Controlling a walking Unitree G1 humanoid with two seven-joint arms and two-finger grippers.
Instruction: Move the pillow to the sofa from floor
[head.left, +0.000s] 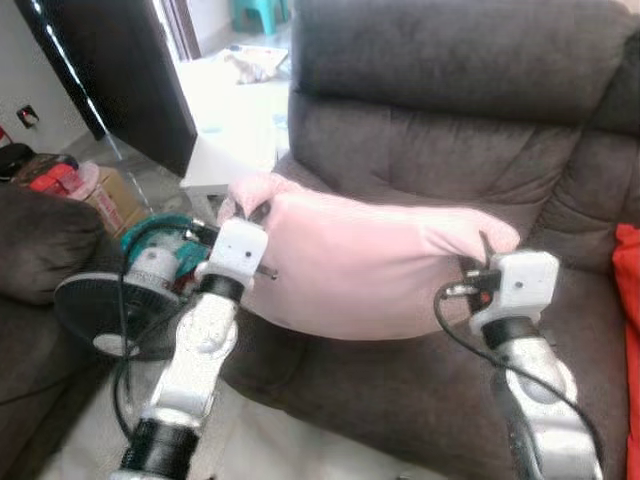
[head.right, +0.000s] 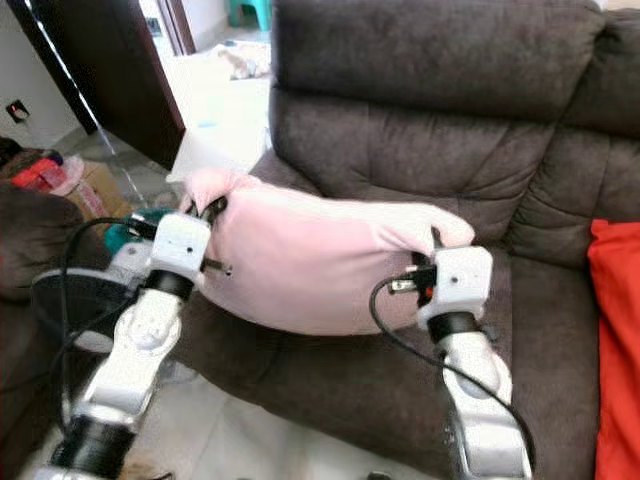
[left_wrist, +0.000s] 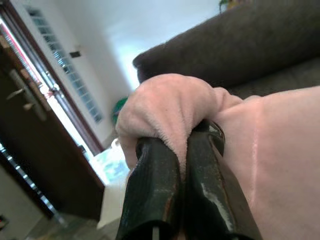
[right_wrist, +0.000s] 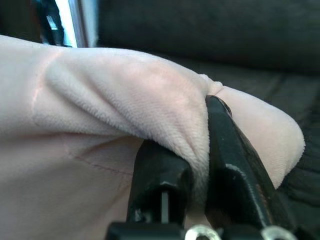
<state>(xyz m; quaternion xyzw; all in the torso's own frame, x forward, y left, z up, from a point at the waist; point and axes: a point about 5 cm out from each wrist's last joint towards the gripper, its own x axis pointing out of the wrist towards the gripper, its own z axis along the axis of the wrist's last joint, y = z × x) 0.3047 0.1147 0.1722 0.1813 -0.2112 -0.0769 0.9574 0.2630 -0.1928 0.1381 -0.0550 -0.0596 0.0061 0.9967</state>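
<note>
I hold one soft pale-pink plush pillow (head.left: 370, 265) between my two arms, above the front of the seat of the dark brown fabric sofa (head.left: 450, 150). My left fingers (left_wrist: 172, 150) grip a bunched corner of it at its 9 o'clock end; my right fingers (right_wrist: 200, 150) pinch a fold at its 3 o'clock end. The pillow sags between them, its lower edge close over the seat cushion; I cannot tell whether it touches. One orange-red cushion (head.right: 615, 340) lies on the sofa at 3 o'clock, apart from the pillow. At 9 o'clock, past the sofa's arm, stand one black round fan (head.left: 100, 310) and a cardboard box (head.left: 115, 195), crowding that side. A white table stands at 11 o'clock.
</note>
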